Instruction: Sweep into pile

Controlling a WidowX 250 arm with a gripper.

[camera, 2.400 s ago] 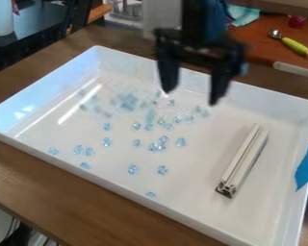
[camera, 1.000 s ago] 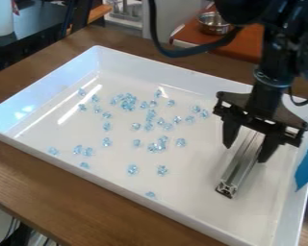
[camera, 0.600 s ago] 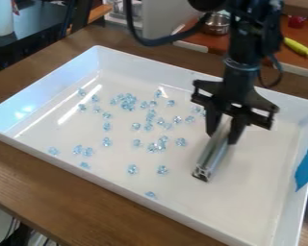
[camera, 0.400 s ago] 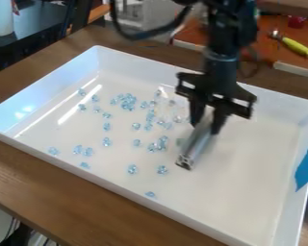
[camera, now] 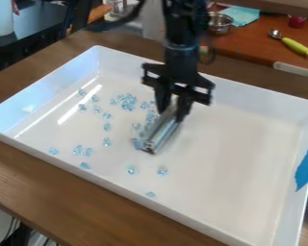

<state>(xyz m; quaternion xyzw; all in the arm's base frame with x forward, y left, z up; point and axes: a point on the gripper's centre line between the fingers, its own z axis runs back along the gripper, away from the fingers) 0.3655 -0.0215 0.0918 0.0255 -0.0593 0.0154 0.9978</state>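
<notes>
The tray point(camera: 240, 168) is glossy white, streaked with pale glare; the crystals point(camera: 132, 170) are translucent icy blue; the metal bar point(camera: 161, 137) is silver-grey; the end effector point(camera: 172, 114) is black; the tabletop point(camera: 28, 168) is brown with darker wood grain; the spoon's handle point(camera: 296, 46) is yellow-green.

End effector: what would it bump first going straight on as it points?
Pointing down, the end effector would likely meet the tray floor first, its held bar leading; depth is unclear.
</notes>
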